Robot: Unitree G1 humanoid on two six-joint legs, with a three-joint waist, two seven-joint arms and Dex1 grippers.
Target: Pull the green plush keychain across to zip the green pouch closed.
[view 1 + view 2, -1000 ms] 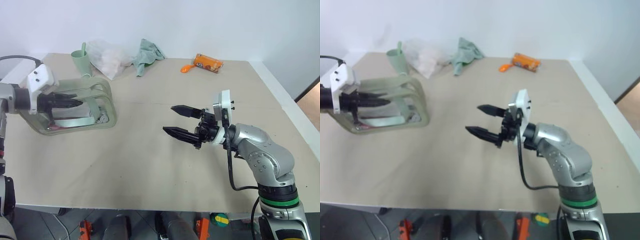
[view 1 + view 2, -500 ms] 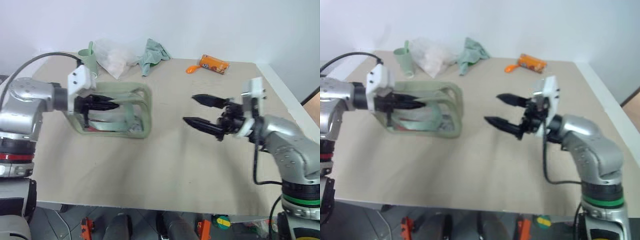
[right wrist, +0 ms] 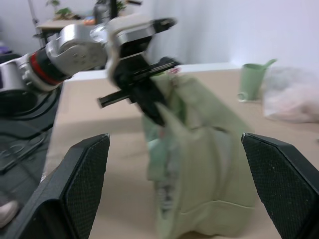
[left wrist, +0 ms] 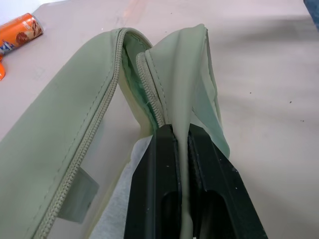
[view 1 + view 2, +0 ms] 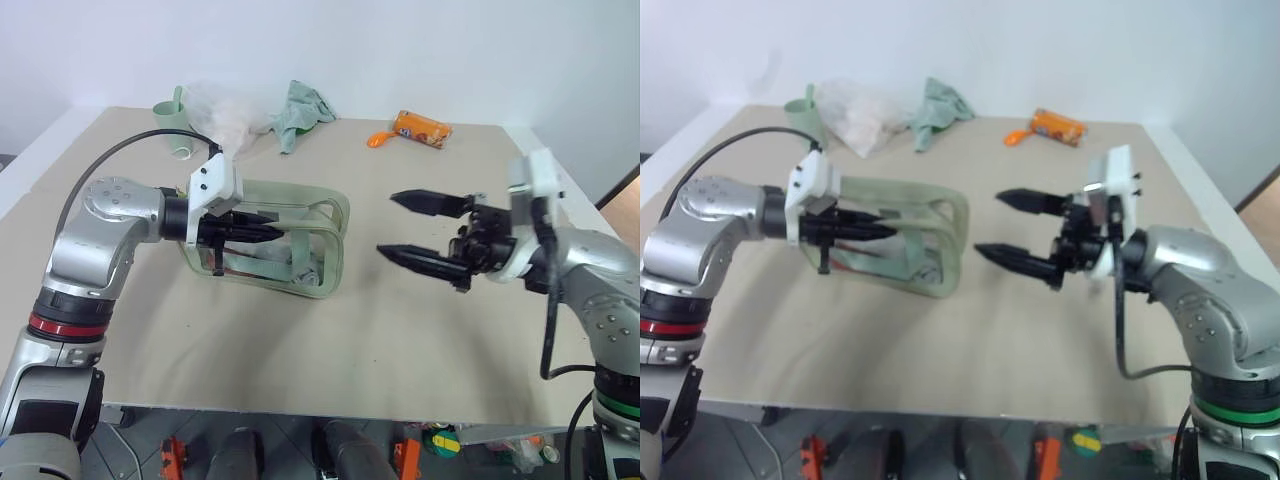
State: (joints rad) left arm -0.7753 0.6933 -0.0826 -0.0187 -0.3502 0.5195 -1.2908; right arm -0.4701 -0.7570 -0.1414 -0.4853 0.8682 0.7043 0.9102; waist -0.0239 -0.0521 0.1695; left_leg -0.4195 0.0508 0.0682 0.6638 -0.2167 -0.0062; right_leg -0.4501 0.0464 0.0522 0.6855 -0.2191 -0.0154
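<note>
Bare table (image 5: 300, 340) between green pouch (image 5: 325, 262) and right gripper (image 5: 412, 226): open lane. Far edge crowded: cup (image 5: 178, 122), plastic bag (image 5: 232, 112), cloth (image 5: 298, 108), orange packet (image 5: 420, 128).

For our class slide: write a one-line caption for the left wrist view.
Left claw shut on the green pouch fabric beside its open zipper.

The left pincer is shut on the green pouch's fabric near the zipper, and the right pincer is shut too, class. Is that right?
Not quite. The left pincer is shut on the pouch fabric by the zipper, but the right pincer is open, its fingers spread wide apart and holding nothing, as the left eye view shows.
</note>
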